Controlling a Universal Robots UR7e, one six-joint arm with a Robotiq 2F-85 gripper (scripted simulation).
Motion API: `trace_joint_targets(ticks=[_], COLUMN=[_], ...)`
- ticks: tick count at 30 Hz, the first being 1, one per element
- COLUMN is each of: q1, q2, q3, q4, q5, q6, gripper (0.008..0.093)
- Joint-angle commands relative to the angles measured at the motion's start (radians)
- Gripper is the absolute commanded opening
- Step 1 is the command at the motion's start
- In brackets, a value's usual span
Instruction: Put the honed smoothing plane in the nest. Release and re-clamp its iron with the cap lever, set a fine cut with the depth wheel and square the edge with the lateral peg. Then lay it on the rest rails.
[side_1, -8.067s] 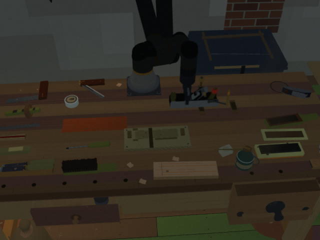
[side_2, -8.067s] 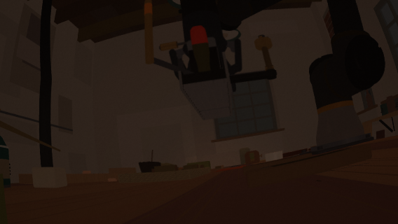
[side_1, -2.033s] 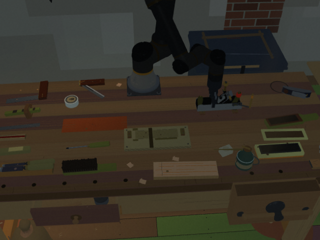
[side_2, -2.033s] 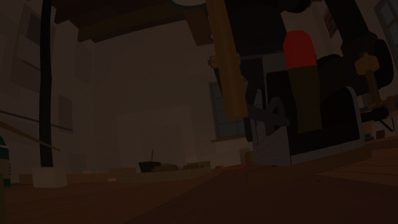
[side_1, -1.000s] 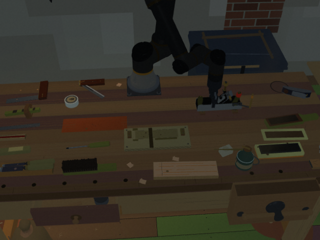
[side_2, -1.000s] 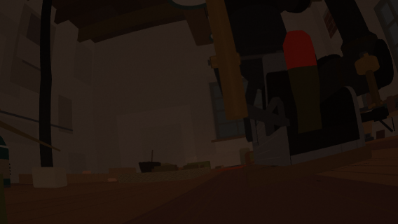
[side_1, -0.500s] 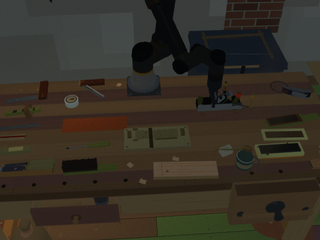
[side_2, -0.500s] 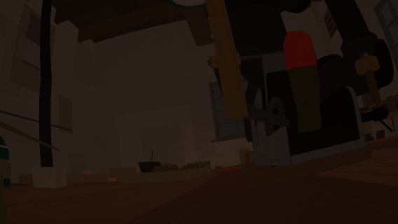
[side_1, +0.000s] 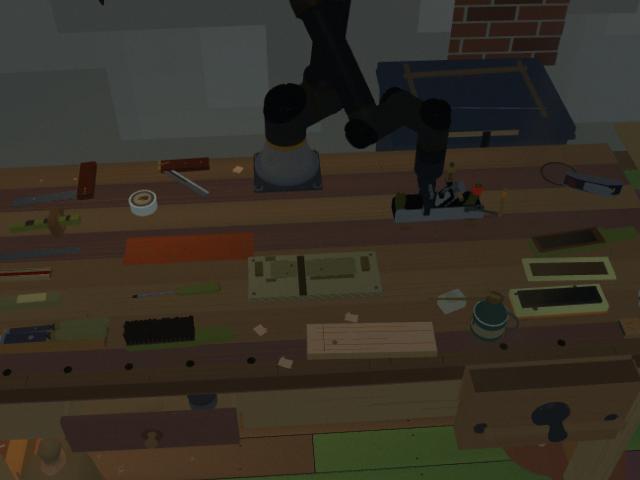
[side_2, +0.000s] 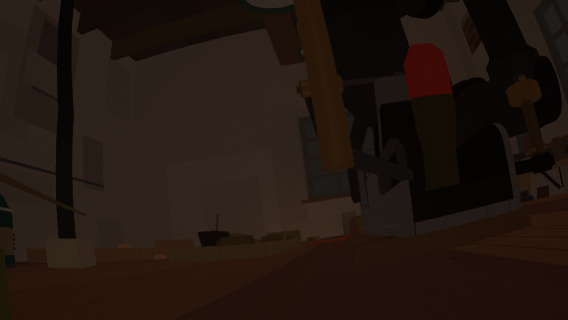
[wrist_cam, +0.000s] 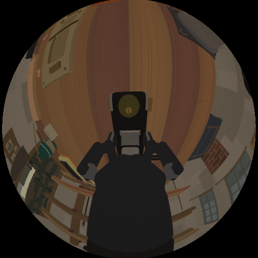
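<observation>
The smoothing plane (side_1: 439, 205) is partly hidden by my wrist and fingers; it sits on the back right of the bench, held across its body by my closed gripper (side_1: 428, 202). From the wrist camera its dark front end with a brass knob (wrist_cam: 128, 108) sticks out past my fingers (wrist_cam: 129, 140). A red-tipped lever (side_2: 429, 95) and a brass-headed peg (side_2: 525, 100) stand up on the plane. The olive nest plate (side_1: 314, 274) lies near the bench's centre, well left of and nearer than the plane.
A pale wooden board (side_1: 371, 339) lies in front of the nest. Sharpening stones (side_1: 558, 298) and a green can (side_1: 488, 318) crowd the right side. An orange mat (side_1: 188, 247), brush (side_1: 159, 330) and screwdriver (side_1: 176, 292) lie to the left. My base (side_1: 287, 165) stands behind.
</observation>
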Motion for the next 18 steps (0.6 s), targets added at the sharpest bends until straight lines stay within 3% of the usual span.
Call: trace_joint_targets(ticks=[1,18], q1=[0.0,0.0], q2=[0.0,0.0], q3=[0.0,0.0], q4=[0.0,0.0], q5=[0.0,0.0], q6=[0.0,0.0], gripper=[0.024,0.058])
